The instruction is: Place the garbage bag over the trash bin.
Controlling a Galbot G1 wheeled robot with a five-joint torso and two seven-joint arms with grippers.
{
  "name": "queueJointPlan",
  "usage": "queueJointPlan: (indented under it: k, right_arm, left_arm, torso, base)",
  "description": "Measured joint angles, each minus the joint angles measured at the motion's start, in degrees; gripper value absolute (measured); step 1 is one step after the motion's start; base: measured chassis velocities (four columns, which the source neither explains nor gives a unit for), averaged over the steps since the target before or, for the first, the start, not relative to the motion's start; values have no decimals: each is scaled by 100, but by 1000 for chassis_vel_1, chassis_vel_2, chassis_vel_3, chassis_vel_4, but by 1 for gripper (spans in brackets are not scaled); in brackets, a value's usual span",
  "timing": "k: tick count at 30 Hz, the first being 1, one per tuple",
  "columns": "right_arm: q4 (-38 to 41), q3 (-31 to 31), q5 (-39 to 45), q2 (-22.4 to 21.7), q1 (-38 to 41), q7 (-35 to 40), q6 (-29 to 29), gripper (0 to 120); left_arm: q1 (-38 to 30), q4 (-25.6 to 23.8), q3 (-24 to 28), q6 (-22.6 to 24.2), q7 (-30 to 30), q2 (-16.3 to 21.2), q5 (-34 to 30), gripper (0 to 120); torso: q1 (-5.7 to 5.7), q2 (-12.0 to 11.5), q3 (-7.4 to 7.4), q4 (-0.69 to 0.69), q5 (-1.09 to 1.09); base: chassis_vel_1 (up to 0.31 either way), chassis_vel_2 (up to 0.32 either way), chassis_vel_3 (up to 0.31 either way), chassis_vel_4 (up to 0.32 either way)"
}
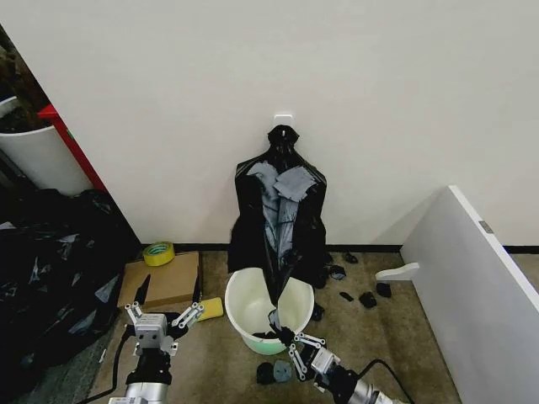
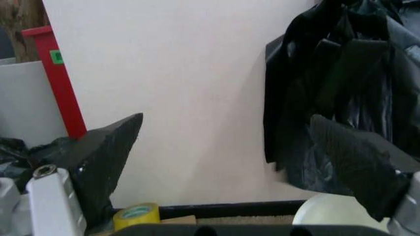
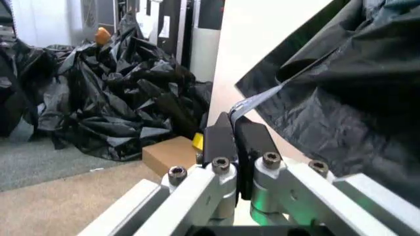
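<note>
The right tool (image 1: 286, 337) is pinched shut on the garbage bag (image 1: 278, 316), whose strip hangs from the wall over the trash bin (image 1: 240, 307) on the floor. The left tool (image 1: 165, 313) hangs wide open and empty beside the bin, near a cardboard box (image 1: 168, 282) and yellow tape roll (image 1: 157, 252). A knotted bunch of black bags (image 1: 278, 210) hangs behind.

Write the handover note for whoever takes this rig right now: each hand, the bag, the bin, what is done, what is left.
Right hand: at the near rim of the trash bin, fingers shut on a strip of the garbage bag that hangs down from the wall.
Left hand: open, holding nothing, low to the left of the bin, over the cardboard box.
The bunch of black bags hangs from a wall hook behind the bin.
Done: one bag gripped.
Left: pull it free, open it, and stretch its mouth over the bin's rim, which is bare.
</note>
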Motion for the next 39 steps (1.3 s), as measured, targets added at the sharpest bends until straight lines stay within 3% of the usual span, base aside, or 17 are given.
queueJointPlan:
  k: [9,26,33,39]
  right_arm:
    - [65,-91,101,28,38,516,-168,0]
    - [833,-17,697,-173,-157,2083,-1495,59]
    - [608,-168,1584,-185,1120,3047,-2540,88]
    - [-22,-566,1725,-166,2164,3225,-2747,100]
  left_arm:
    - [-61,-4,33,22,1,32,35,100]
    - [-281,37,61,179,37,183,-96,100]
    - [-257,67,25,184,43,187,-103,100]
    - [-230,55,9,206,49,168,-75,100]
  torso:
    - [0,0,0,0,0]
    - [0,0,0,-1,0]
    - [0,0,0,0,2]
    - [0,0,1,1,0]
  base:
    - [0,0,0,0]
    - [0,0,0,0]
    - [0,0,0,0]
    - [0,0,0,0]
